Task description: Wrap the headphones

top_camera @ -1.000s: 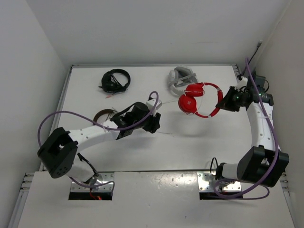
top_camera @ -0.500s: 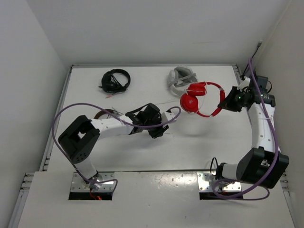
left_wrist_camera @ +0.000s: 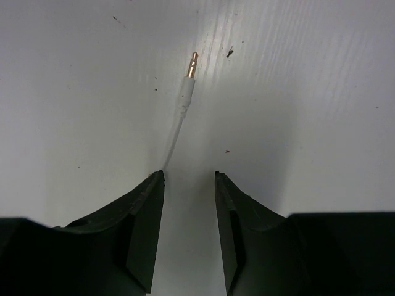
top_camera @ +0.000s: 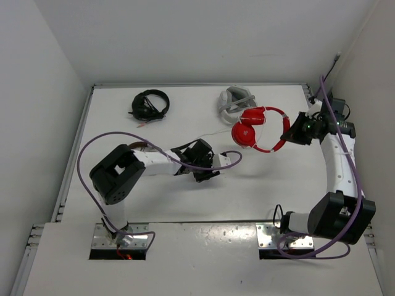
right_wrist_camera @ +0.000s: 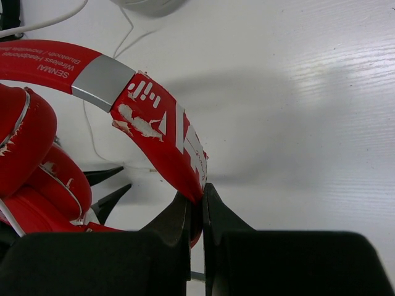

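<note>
Red headphones: the shiny red headphones (top_camera: 258, 128) with round cups and a curved band are at the back right of the flat white table (top_camera: 185, 203). They are just in front of the soft grey-white headset (top_camera: 234, 100).
Right claw: the right claw (right_wrist_camera: 196, 194) is pinched tight on the red band. It holds the band up off the table, and a shadow lies below it.
White cable: the long thin white cable (left_wrist_camera: 175, 135) lies on the table. Its gold-tipped plug (left_wrist_camera: 192, 68) points away from the left claw.
Left claw: the left claw (left_wrist_camera: 188, 177) is low over the table with its two fingers spread apart. The cable runs to the tip of one finger, and bare table shows in the gap.
Black headphones: the round black headphones (top_camera: 150, 103) sit at the back left, well apart from the red ones.
</note>
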